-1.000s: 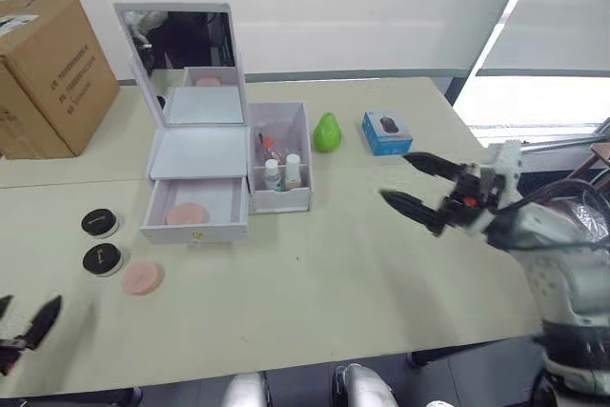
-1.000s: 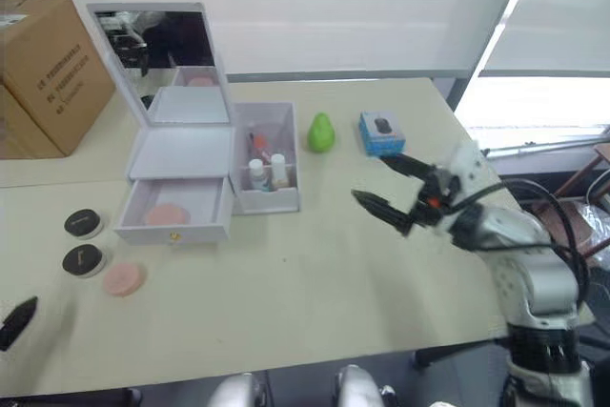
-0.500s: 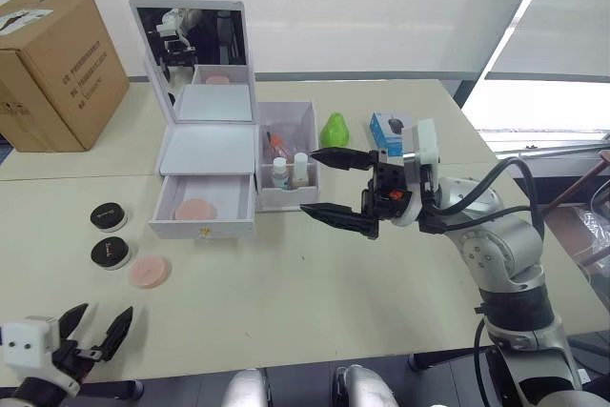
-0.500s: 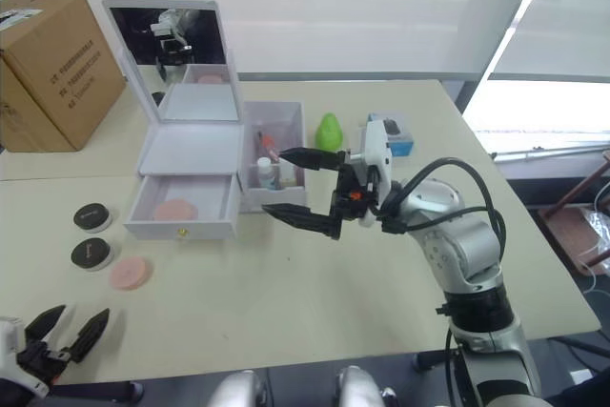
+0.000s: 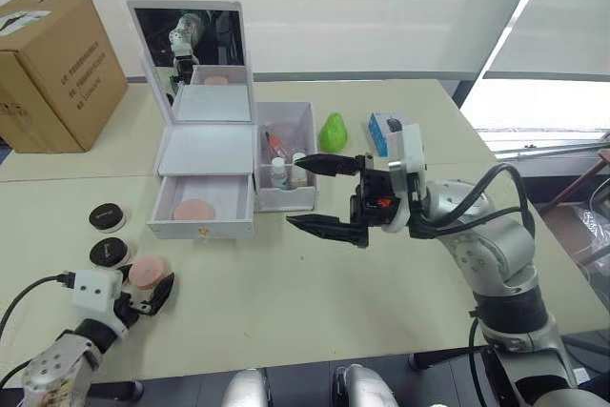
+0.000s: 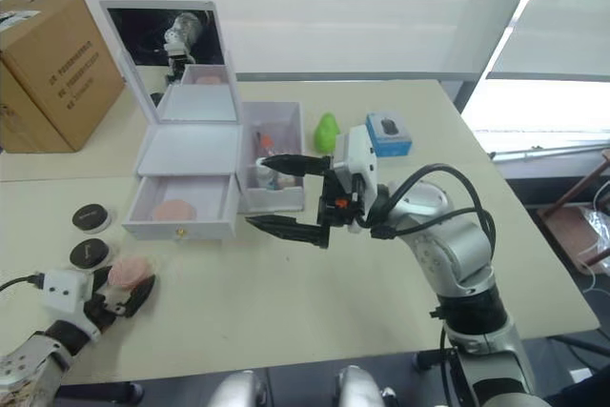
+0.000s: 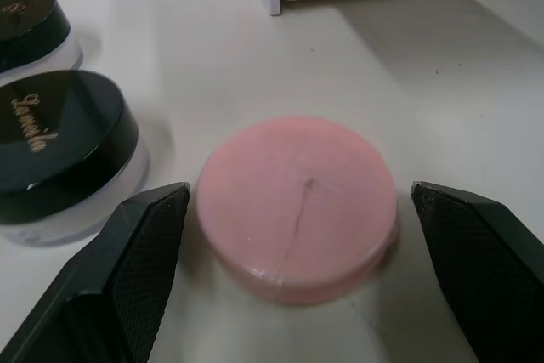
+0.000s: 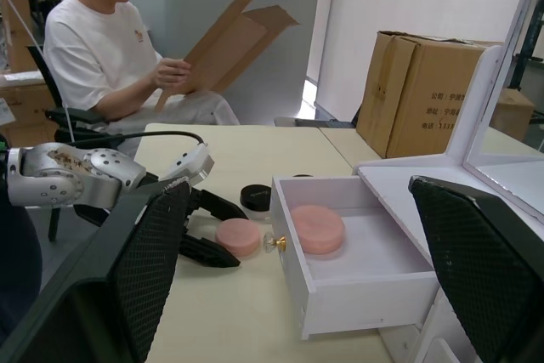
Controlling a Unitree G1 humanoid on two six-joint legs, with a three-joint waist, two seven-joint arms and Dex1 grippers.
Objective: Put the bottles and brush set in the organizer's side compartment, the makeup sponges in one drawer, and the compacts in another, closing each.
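The left hand [image 7: 289, 286], which half a second ago hovered short of it, now straddles the loose makeup sponge [image 7: 297, 206] with fingers apart at the tabletop's [image 5: 315, 293] seven o'clock, readying its move to the open drawer [image 5: 202, 209].

Head stereo overhead; wrist cameras low, close

Two peach-pink sponges [image 7: 297, 206], black-lidded white compacts [image 7: 59, 155] with gold lettering, a white organizer [image 5: 205, 173] with gold knobs, a green pear-shaped object [image 5: 332, 132], a blue box [image 5: 384, 131] and a brown carton [image 5: 57, 69] dot a beige worktop [image 5: 315, 293].
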